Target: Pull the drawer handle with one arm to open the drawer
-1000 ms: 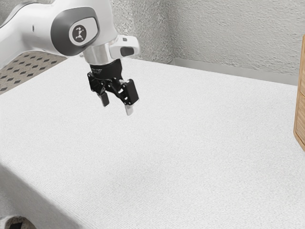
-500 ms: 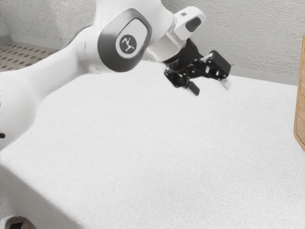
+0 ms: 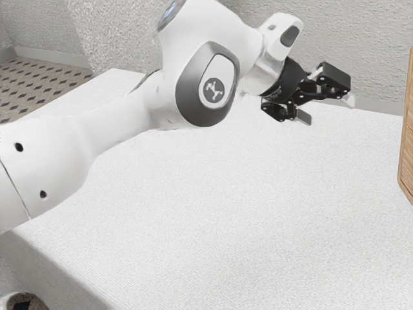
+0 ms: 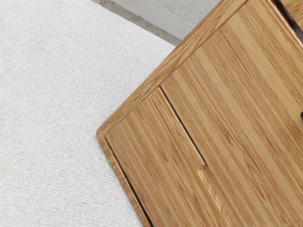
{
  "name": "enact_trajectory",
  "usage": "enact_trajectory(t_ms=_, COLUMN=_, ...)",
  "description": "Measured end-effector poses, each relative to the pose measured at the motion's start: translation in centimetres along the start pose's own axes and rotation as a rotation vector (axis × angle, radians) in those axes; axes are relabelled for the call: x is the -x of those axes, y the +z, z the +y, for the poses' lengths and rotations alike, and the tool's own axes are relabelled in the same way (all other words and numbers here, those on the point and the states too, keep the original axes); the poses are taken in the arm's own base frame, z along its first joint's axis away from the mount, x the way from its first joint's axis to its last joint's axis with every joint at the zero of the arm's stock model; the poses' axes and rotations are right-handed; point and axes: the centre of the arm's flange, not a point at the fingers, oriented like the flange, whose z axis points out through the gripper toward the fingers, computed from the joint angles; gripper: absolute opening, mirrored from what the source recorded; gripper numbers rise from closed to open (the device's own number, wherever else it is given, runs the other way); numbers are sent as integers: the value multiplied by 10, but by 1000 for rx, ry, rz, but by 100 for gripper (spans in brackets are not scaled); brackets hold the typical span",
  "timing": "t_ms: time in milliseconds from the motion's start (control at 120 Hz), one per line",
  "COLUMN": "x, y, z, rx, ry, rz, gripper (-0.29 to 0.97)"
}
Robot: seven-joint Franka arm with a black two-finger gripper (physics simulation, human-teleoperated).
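**Your gripper [image 3: 326, 108] has swung toward the cabinet [image 3: 407, 129]**

Wrist view gives you the drawer handle [image 4: 214, 196] on its wooden front [image 4: 236, 109]; the exterior view, the cabinet's edge at its right. Jaws wide, empty, over the table [image 3: 226, 226].

- The arm [image 3: 116, 139] was glossy white, with rounded, thick links.
- A grey joint cap [image 3: 215, 90] bore a white emblem.
- The tool [image 3: 326, 108] was black, one fingertip [image 3: 350, 101] pale.

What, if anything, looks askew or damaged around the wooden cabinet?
Nothing stands out. The wooden cabinet stands on the white table with unmarked panels and even seams; the gripper hangs short of it, jaws open.
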Motion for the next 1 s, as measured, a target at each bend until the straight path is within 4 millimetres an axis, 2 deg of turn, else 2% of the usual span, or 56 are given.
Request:
enact_trajectory(t_ms=67, x=1, y=1, z=3, rx=-6, ry=10, rz=6, gripper=68)
enact_trajectory(t_ms=150, x=-3, y=4, z=1, rx=75, ry=-82, rz=2, gripper=68)
enact_trajectory(t_ms=333, x=-22, y=-2, z=-34, rx=169, ry=-305, rz=12, gripper=68)
enact_trajectory(t_ms=475, x=-18, y=-5, z=-30, rx=126, ry=-303, rz=-11, gripper=68)
enact_trajectory(t_ms=542, x=-20, y=-6, z=-16, rx=123, ry=-282, rz=-13, gripper=68)
enact_trajectory(t_ms=650, x=-28, y=11, z=4, rx=129, ry=-252, rz=-8, gripper=68)
enact_trajectory(t_ms=725, x=-20, y=19, z=25, rx=145, ry=-235, rz=-14, gripper=68)
enact_trajectory(t_ms=858, x=-4, y=22, z=53, rx=176, ry=-224, rz=-22, gripper=68)
enact_trajectory(t_ms=1000, x=10, y=61, z=69, rx=211, ry=-231, rz=-23, gripper=68)
